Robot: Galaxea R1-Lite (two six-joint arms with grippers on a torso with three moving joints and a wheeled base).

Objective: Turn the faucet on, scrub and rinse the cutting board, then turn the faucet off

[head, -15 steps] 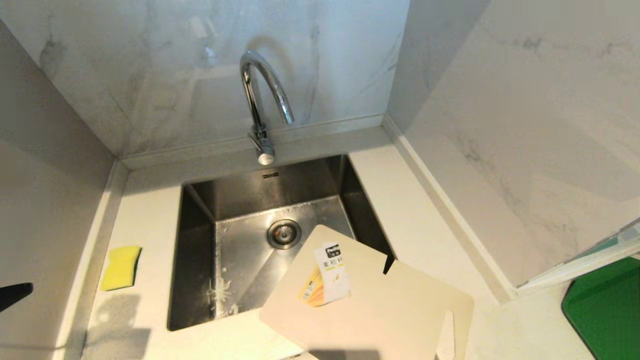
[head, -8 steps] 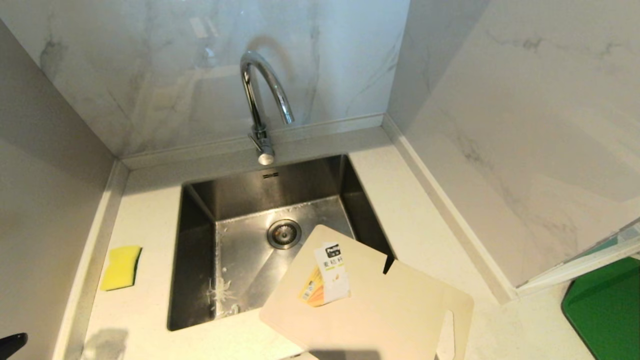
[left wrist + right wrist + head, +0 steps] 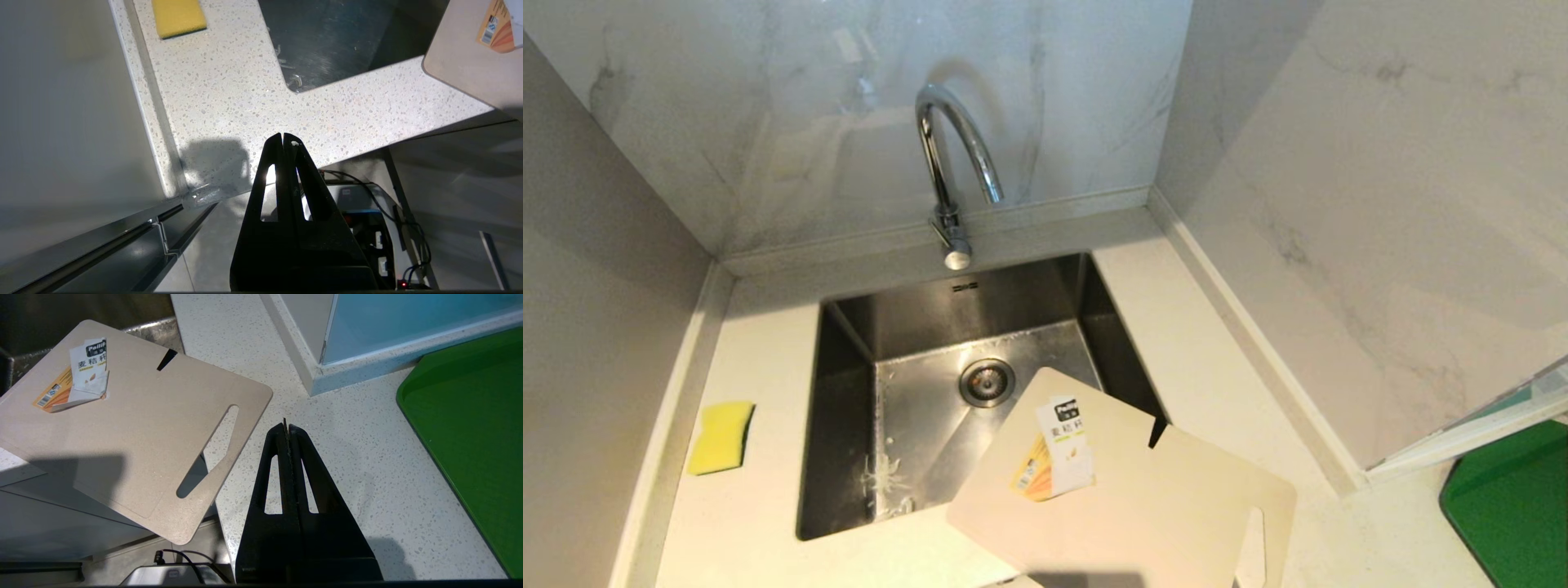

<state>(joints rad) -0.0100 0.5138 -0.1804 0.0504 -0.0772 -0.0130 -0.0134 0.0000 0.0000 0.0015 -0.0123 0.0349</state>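
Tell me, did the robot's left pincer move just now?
Yes. It was a dark tip at the head view's left edge, level with the sponge, slid down, then out of view. Shut left pincer hangs before the counter.

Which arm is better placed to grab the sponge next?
Left, probably. The sponge lies on the counter left of the sink, ahead of the shut left gripper. The right gripper sits to the right of the cutting board.

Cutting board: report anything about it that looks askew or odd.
The cutting board lies skewed across the sink's front right corner, partly over the basin and jutting past the counter's front edge. Its paper label is still attached.
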